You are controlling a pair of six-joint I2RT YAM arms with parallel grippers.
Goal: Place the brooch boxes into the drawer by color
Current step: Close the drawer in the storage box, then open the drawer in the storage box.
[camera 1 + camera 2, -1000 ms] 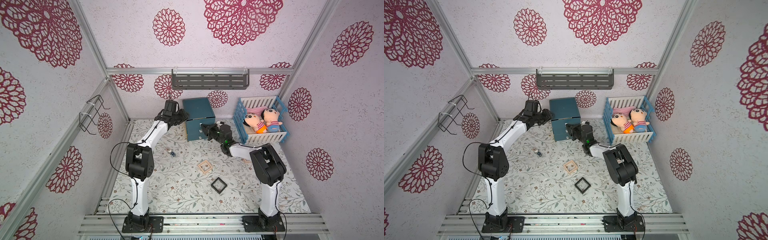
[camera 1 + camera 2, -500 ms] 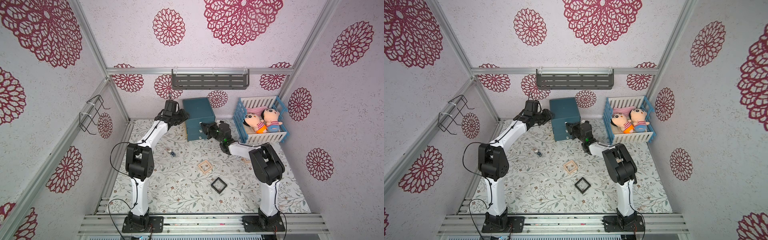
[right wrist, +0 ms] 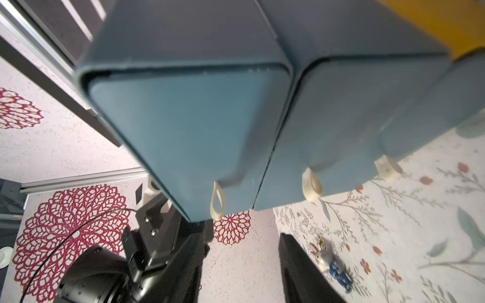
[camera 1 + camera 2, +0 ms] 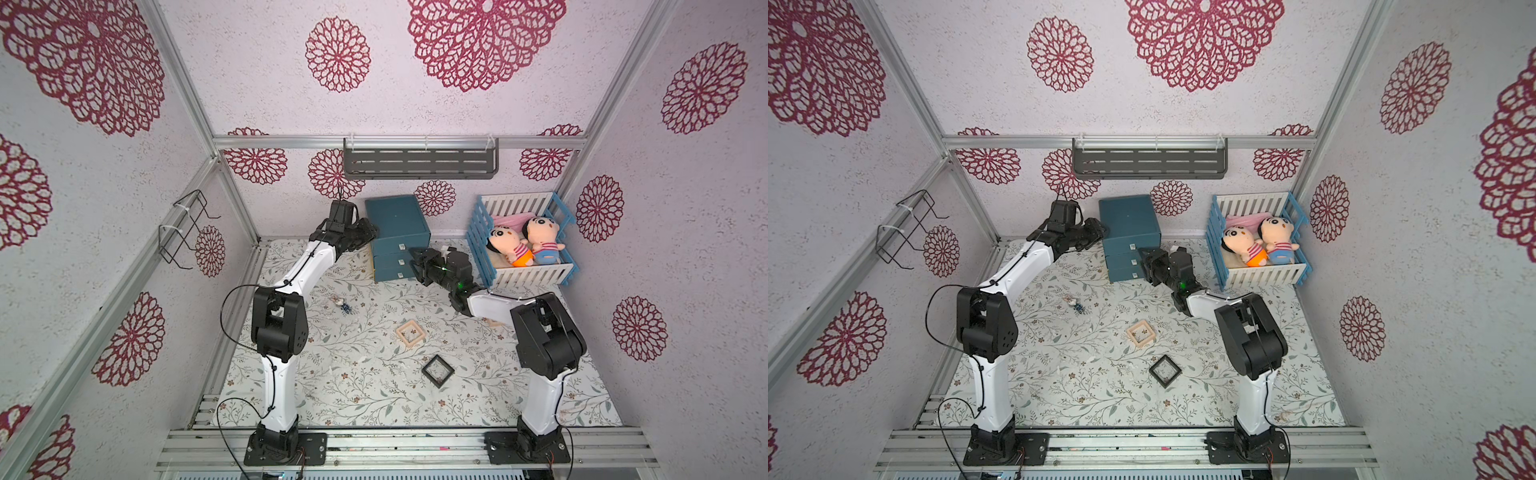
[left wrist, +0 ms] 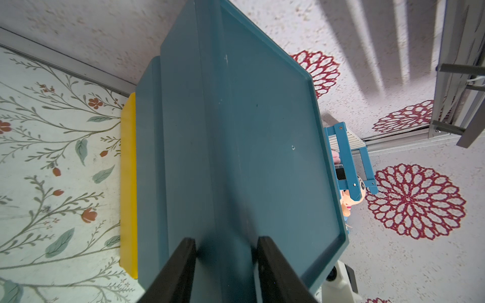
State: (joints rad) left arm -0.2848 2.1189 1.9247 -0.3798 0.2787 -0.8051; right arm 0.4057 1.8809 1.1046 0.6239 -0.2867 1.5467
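Note:
The teal drawer point(image 4: 397, 226) point(image 4: 1129, 224) stands by the back wall, all three drawer fronts point(image 3: 199, 126) pushed in. My left gripper point(image 4: 370, 235) point(image 5: 227, 251) is shut on the chest's upper left corner edge. My right gripper point(image 4: 417, 259) point(image 3: 242, 244) hangs open just in front of the drawer pulls point(image 3: 217, 202), holding nothing. A pale pink brooch box point(image 4: 410, 333) point(image 4: 1141, 332) and a black one point(image 4: 437, 370) point(image 4: 1165, 370) lie flat on the mat nearer the front. A yellow slab point(image 5: 128, 183) lies against the chest's base; I cannot tell what it is.
A blue-and-white crib point(image 4: 482, 249) with two dolls stands right of the chest, close to my right arm. A small bunny figure point(image 4: 344, 305) point(image 3: 328, 259) lies on the mat. A grey shelf point(image 4: 419, 164) hangs on the back wall and a wire rack point(image 4: 187, 232) on the left wall.
My right gripper's jaws have opened from shut, staying in front of the drawer fronts. The left gripper and both loose boxes have not moved.

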